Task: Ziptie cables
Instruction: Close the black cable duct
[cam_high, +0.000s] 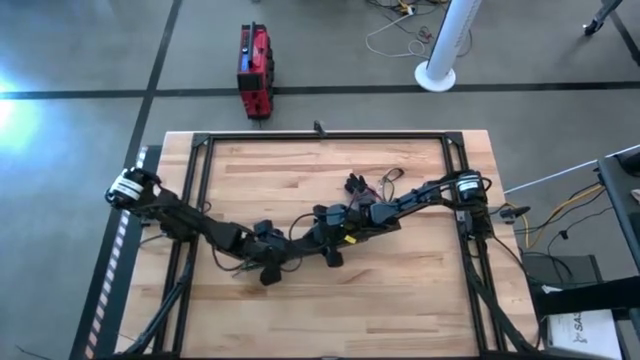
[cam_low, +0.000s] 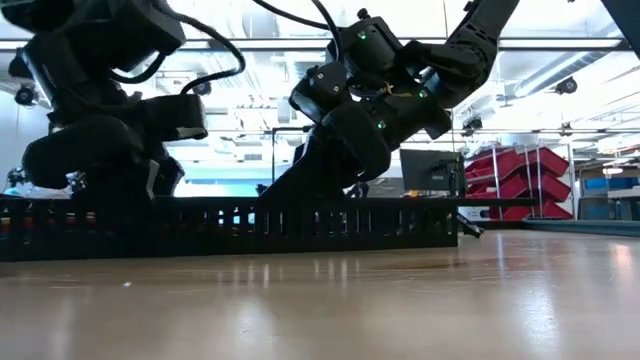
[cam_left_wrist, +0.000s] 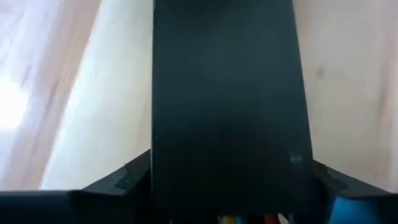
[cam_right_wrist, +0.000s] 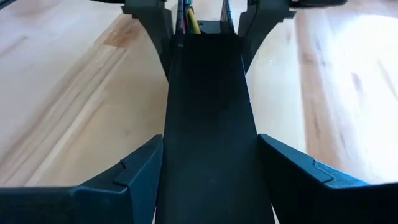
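Both arms reach in over the middle of the wooden worktop (cam_high: 420, 300) and meet there.

The left gripper (cam_high: 283, 250) comes in from the left edge. The right gripper (cam_high: 320, 238) comes in from the right edge. They are very close, tip to tip.

A long flat black strip (cam_right_wrist: 210, 112) runs from one gripper to the other. In the right wrist view the right gripper has a finger (cam_right_wrist: 140, 171) pressed on each side of the strip, so it is pinching it. In the left wrist view the left gripper (cam_left_wrist: 224, 180) pinches the same strip the same way, and the strip fills most of that view.

The cables (cam_high: 365, 186) lie in a loose bunch just past the right gripper, toward the far edge of the worktop. A few yellow and red wire ends (cam_right_wrist: 186, 18) peek out at the strip's end by the left gripper.

A red box (cam_high: 254, 70) sits on the floor beyond the far edge.
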